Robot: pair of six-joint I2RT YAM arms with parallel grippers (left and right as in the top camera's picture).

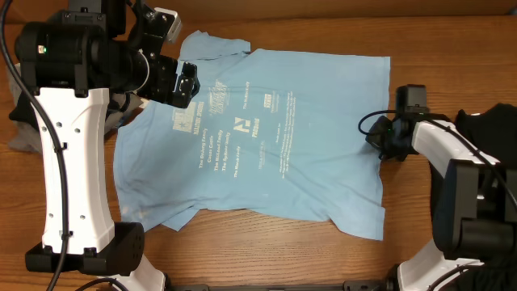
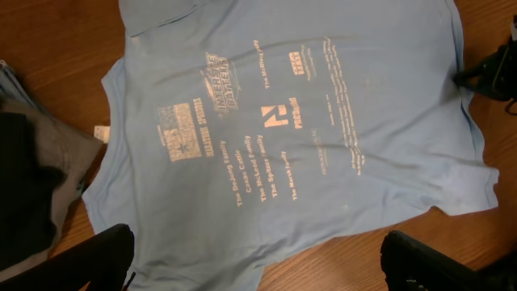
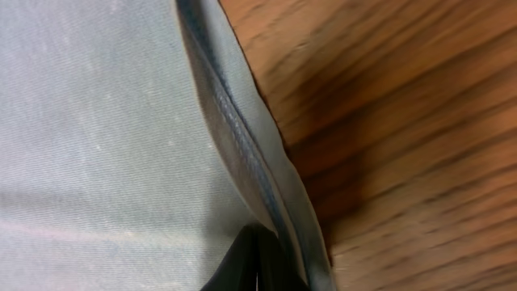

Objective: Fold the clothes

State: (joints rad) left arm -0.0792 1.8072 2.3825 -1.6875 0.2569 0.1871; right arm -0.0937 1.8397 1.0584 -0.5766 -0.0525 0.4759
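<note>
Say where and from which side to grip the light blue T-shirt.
Grip the light blue T-shirt at its collar-side edge, from above on the left pincer side. It lies flat, so only the rim is pinchable; the right pincer clamps the opposite hem.

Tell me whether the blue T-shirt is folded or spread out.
Spread: the T-shirt lies flat on the table, whole printed face showing, no fold.

The T-shirt (image 1: 323, 137) is light blue, with small white print (image 1: 234, 133) in blocks and lines across its middle and a darker blue stitched hem (image 3: 230, 121). Under the T-shirt, the table (image 1: 266, 250) is warm brown wood grain. Left of the T-shirt lie a grey garment (image 2: 56, 137) and a black garment (image 2: 24, 202).
</note>
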